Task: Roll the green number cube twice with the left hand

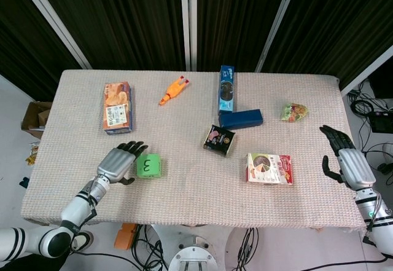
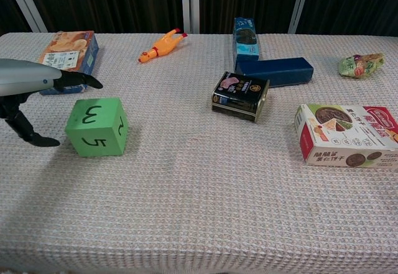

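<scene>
From the head view, the green number cube sat near the tabletop's front edge, bare cloth beyond it, the left hand spread wide just beside it; the right hand, fingers apart, hung at the right edge. The chest view alone showed the cube's front 5.

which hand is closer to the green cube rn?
Left. The left hand is right beside the green cube, at its left side with fingers spread. The right hand hovers open at the table's far right edge.
</scene>
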